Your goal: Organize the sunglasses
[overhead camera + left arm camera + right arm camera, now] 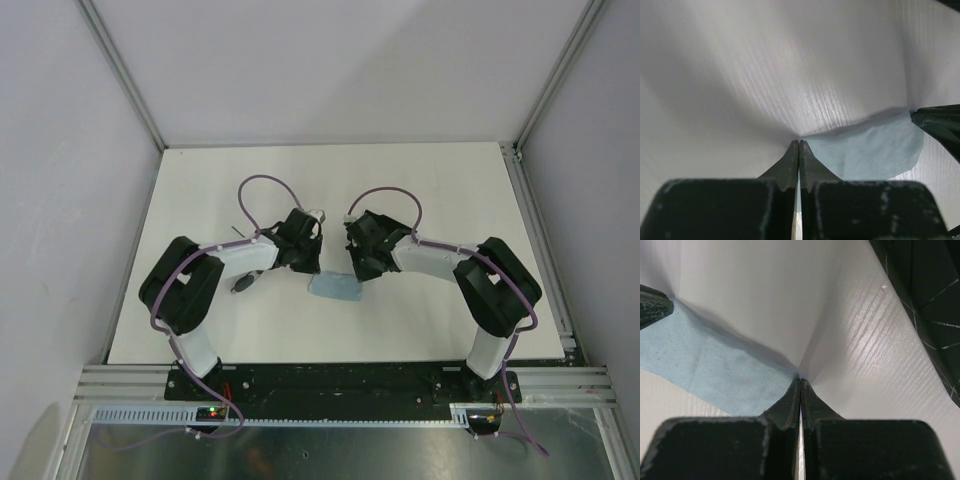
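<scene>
Widest in the top view: white table [420, 200], with both arms bent inward toward its middle. Next in size, at 1 o'clock in the right wrist view: a dark surface [925, 295] crossed by thin pale lines, possibly the case, though impossible to confirm. Flat on the table between the two claws: light blue cloth [335, 288]. At 9 o'clock from the cloth, half tucked under the left forearm: most likely the sunglasses [243, 283], too small to make out lenses or temples, well apart from both claws. Left gripper [798, 143] pressed fully together, tips at the cloth's 10 o'clock corner and seemingly nipping it. Right gripper [800, 380] likewise squeezed closed, at the 2 o'clock corner. Judged as the cloth-folding step, with the sunglasses not yet handled. Next move probably calls for carrying the pinched edge over toward 6 o'clock, evenly and in step, without dragging or twisting the fabric, then letting go and reaching toward 9 o'clock for the sunglasses.
</scene>
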Tool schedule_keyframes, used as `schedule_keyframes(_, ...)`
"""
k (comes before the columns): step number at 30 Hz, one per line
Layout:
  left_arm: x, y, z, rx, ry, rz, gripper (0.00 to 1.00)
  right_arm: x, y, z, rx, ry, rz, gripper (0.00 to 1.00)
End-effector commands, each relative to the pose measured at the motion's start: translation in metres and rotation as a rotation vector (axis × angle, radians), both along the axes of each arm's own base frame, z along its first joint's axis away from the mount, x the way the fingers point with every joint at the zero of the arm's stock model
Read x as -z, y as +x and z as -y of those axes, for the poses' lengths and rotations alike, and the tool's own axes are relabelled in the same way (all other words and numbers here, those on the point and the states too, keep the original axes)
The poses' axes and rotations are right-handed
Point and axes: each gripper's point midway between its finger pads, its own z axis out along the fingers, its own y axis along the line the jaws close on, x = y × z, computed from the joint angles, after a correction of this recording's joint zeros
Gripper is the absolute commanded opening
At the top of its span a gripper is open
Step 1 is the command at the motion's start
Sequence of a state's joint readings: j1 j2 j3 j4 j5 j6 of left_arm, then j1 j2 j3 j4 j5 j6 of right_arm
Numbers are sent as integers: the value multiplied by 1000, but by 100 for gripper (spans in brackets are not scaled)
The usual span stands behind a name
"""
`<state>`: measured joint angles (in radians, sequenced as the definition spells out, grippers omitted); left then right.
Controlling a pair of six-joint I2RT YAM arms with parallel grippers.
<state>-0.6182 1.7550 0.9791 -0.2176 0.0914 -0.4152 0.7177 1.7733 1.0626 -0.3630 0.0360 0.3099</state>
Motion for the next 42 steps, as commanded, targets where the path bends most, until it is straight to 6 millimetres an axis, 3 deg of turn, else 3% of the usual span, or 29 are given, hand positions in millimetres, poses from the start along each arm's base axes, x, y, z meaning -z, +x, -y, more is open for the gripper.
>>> schedule_keyframes(1,5,3,-1,12,11,-11,0,-3,2,4,12,1,-9,0)
schedule_keyframes(8,-16,18,6,4,-15,50,0,-16,14,8,52,40,19,0)
schedule_keyframes(16,-43,47,30,4,-76,118,0,-32,30,24,102,62,55,0)
schedule_keyframes(26,-50,83,63,33,-135,150,0,-44,52,49,146,86,72,0)
schedule_keyframes(37,-71,114,97,89,-208,199,0,-69,69,76,216,105,117,0)
schedule_keyframes(42,-74,127,108,105,-225,217,0,-68,77,90,266,108,111,0)
